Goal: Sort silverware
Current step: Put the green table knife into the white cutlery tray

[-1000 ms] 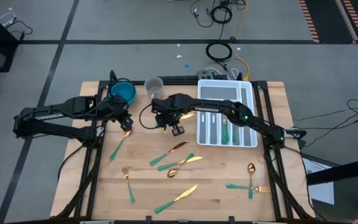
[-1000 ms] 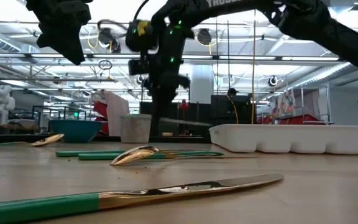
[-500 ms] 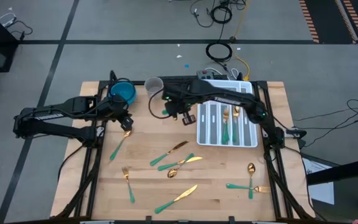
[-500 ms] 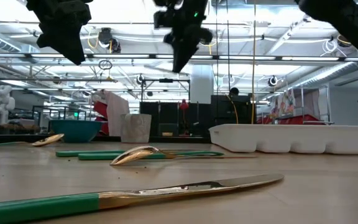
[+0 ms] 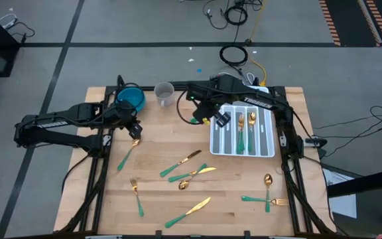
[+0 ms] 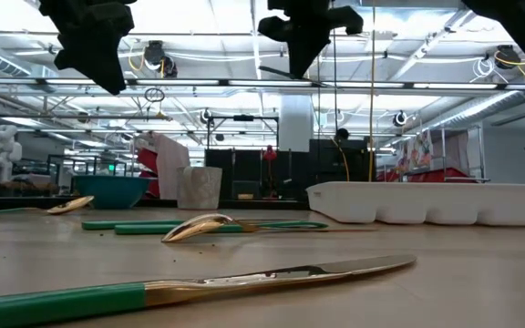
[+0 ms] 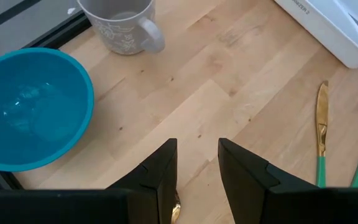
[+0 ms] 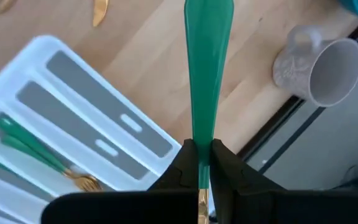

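Right tool [image 8: 199,163] clamped on a teal-handled piece of silverware [image 8: 207,68], held above the far-left part of the white tray [image 5: 266,150], beside the mug [image 5: 164,93]. Left tool [image 7: 196,176] hovers with fingers parted, nothing held, over a gold spoon [image 5: 128,152] just beside the blue bowl [image 5: 131,98]. Other silverware lies scattered on the surface [image 5: 231,199] away from the tray; some pieces already in tray compartments

Eight loose pieces of silverware [image 5: 191,209], one tray [image 5: 216,149], one bowl [image 5: 131,98] and one mug [image 5: 164,91].
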